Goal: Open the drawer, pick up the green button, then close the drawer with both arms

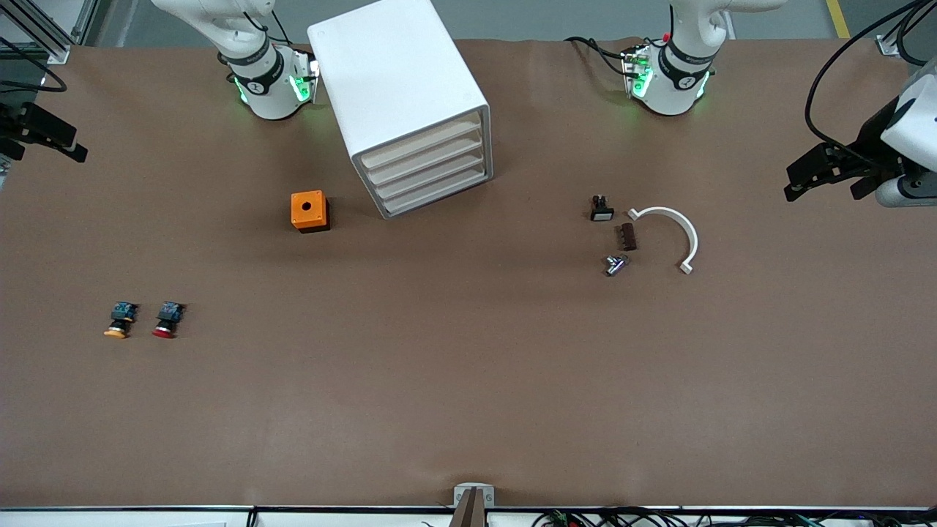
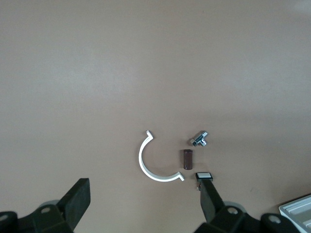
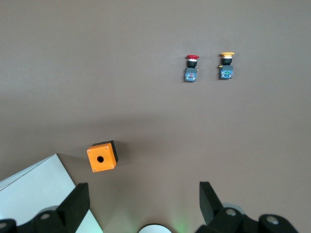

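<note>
The white cabinet (image 1: 399, 80) stands between the two arm bases, nearer the right arm's. It also shows in the right wrist view (image 3: 34, 194). Its four cream drawers are all shut, and the lower two (image 1: 438, 187) sit flush with the front. A corner of the drawer fronts shows in the left wrist view (image 2: 299, 213). The green-capped button is not in view. My left gripper (image 1: 821, 187) (image 2: 144, 191) is open and empty, up in the air over the left arm's end of the table. My right gripper (image 1: 44, 139) (image 3: 143, 196) is open and empty over the right arm's end.
An orange box with a hole (image 1: 310, 211) (image 3: 102, 157) sits beside the cabinet. The orange-capped (image 1: 119, 320) and red-capped (image 1: 168, 320) buttons lie nearer the front camera. Toward the left arm lie a white curved clamp (image 1: 673, 230), a brown block (image 1: 627, 236), a metal fitting (image 1: 616, 264) and a small switch (image 1: 601, 208).
</note>
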Controlling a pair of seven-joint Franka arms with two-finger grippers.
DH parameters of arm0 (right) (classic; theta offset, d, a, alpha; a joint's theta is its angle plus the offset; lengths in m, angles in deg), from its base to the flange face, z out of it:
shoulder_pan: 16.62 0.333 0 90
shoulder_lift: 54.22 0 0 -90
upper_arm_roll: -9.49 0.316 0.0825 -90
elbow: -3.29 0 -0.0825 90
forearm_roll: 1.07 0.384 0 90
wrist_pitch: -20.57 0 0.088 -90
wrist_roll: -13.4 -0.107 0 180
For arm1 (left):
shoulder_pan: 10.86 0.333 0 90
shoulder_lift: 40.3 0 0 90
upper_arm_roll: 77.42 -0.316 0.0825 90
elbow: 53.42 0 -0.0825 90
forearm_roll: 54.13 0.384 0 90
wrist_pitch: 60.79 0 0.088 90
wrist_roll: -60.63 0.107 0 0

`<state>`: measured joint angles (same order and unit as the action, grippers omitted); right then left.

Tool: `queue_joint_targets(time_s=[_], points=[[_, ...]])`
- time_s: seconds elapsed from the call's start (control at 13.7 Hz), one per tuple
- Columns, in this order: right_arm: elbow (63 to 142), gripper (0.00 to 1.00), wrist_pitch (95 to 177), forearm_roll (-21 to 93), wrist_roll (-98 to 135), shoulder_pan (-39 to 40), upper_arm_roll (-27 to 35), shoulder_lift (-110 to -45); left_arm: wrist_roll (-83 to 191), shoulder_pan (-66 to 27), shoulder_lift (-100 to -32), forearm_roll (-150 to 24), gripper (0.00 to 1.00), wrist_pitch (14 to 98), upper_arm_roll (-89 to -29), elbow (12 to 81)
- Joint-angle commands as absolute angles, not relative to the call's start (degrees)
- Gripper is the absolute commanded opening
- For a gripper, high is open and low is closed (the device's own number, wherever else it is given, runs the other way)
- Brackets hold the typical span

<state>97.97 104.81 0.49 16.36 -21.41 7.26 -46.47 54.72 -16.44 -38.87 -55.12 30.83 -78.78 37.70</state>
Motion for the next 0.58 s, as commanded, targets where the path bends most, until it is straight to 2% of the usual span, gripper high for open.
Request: queue_joint_targets(time_s=[0.0,0.36,0.51], points=[[98.0,1.00,104.2,0.6,16.2,-21.4,6.9,-45.7,55.0,-15.3,-39.2,-56.0,1.00,29.8,-78.5,36.7],[98.0,1.00,104.3,0.5,16.2,-21.4,6.9,-45.7,54.0,-14.6,-39.4,-57.4,1.00,29.7,-78.6,37.1],[98.0,1.00,104.4,0.6,16.2,-21.4,6.9,-45.7,53.2,-14.7,-42.3,-57.1,1.00,28.1,-78.5,36.8]])
